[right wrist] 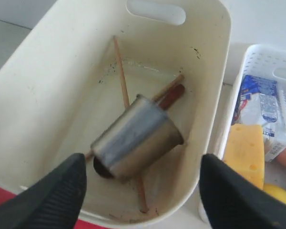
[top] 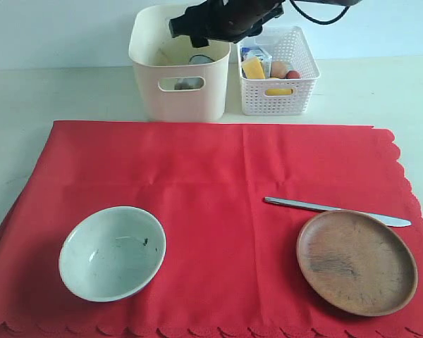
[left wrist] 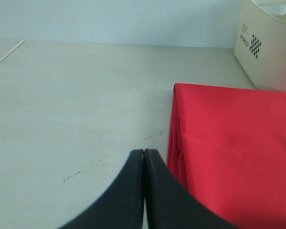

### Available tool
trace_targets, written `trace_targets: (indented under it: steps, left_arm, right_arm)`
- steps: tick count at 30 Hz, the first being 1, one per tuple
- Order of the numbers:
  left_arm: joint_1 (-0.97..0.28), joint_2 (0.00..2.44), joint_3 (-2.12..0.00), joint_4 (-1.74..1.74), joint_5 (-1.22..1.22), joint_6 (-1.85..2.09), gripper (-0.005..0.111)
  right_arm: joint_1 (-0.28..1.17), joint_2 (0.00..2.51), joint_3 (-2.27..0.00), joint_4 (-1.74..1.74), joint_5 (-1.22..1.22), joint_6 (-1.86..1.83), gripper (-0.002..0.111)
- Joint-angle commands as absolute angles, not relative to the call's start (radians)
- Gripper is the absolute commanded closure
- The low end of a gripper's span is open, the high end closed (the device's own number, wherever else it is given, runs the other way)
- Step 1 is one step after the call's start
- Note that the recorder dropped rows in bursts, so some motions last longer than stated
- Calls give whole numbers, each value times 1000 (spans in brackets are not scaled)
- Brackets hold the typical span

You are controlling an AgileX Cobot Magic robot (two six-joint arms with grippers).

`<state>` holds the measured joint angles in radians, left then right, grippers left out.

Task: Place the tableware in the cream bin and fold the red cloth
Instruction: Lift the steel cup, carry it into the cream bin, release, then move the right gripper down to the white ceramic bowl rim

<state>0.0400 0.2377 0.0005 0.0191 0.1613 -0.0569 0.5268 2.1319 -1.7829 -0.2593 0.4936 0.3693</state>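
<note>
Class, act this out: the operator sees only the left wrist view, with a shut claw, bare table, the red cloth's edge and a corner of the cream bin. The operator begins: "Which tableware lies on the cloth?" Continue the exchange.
Observer: A pale bowl, a metal knife and a wooden plate lie on the red cloth.
Operator: What is inside the cream bin?
Observer: The steel cup lies tipped over on the chopsticks and a dark spoon in the cream bin.
Operator: And the other arm?
Observer: The right claw hangs open above the bin, holding nothing.
</note>
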Motion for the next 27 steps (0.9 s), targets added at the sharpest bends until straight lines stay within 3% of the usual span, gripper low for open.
trace_targets:
  steps: [1,5,12,17,27]
  left_arm:
    - [39,246,0,14,155,-57,106]
    - [39,246,0,14,155,-57,106]
    - [39,246,0,14,155,-57,106]
    - [39,246,0,14,155,-57,106]
    - [39,246,0,14,155,-57,106]
  right_arm:
    - [533,2080,-1793,-282,638,359,37]
    - [533,2006,-1793,-318,795,274,42]
    - [533,1872,-1790,-314,1029,190,82]
    - [534,1787,-1725,-252,1051,183,108]
    - [534,1720,-1441,224,843,-125,108]
